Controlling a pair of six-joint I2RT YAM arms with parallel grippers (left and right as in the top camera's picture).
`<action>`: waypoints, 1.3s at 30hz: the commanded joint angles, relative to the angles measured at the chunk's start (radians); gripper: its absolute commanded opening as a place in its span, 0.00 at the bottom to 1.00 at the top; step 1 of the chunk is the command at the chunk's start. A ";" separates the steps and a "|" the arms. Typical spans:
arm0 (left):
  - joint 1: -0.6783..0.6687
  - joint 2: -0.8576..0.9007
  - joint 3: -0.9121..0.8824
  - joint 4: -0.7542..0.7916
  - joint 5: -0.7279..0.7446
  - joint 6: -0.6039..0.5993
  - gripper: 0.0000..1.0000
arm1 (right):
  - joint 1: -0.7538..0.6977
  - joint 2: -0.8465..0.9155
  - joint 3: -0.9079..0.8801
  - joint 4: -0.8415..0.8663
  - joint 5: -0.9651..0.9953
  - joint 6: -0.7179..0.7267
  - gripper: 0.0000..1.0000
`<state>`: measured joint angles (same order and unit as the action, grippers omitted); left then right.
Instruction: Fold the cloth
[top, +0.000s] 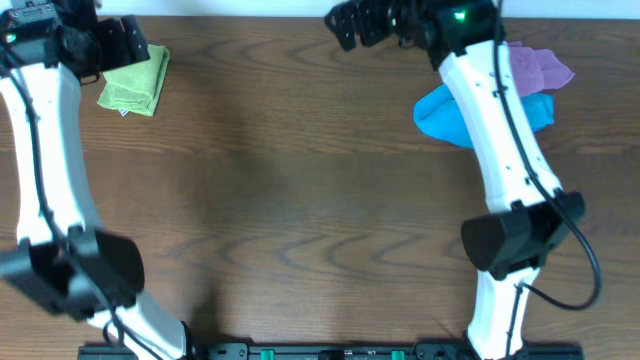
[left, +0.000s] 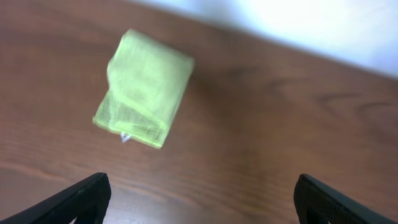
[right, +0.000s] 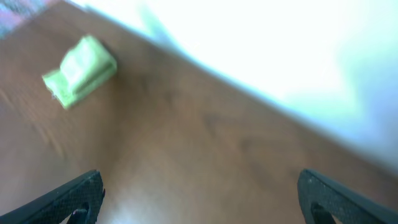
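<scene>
Brown table (top: 300, 200) bears a seemingly folded green cloth (left: 144, 90); left fingers (left: 81, 199) and right fingers (right: 74, 199) gape empty (mostly cut off).

right wrist view: blurred throughout, green cloth (right: 79, 70) detail unreadable. overhead: right arm (top: 495, 110) hides parts of blue cloth (top: 435, 113) and purple cloth (top: 545, 68).

Table (top: 300, 200): dark brown wood-grain top, fills most of overhead view. Far edge meets white surface (top: 250, 8), bright and blurred in both wrist views; wall or floor, can't tell. Lighting even, soft sheen on tabletop.
</scene>
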<state>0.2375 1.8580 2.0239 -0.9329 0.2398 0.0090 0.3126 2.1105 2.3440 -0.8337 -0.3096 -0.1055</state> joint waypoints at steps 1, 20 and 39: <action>-0.024 -0.107 0.000 0.041 0.019 0.023 0.95 | -0.007 -0.059 0.021 0.078 0.005 -0.061 0.99; -0.135 -0.943 -0.605 0.389 -0.085 0.022 0.95 | -0.093 -0.658 -0.608 0.223 -0.135 -0.252 0.99; -0.136 -1.244 -0.909 0.498 -0.063 0.021 0.96 | -0.051 -1.212 -1.152 0.469 -0.095 -0.251 0.99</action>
<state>0.1062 0.6163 1.1172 -0.3923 0.1734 0.0238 0.2527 0.9012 1.1954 -0.3351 -0.4084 -0.3489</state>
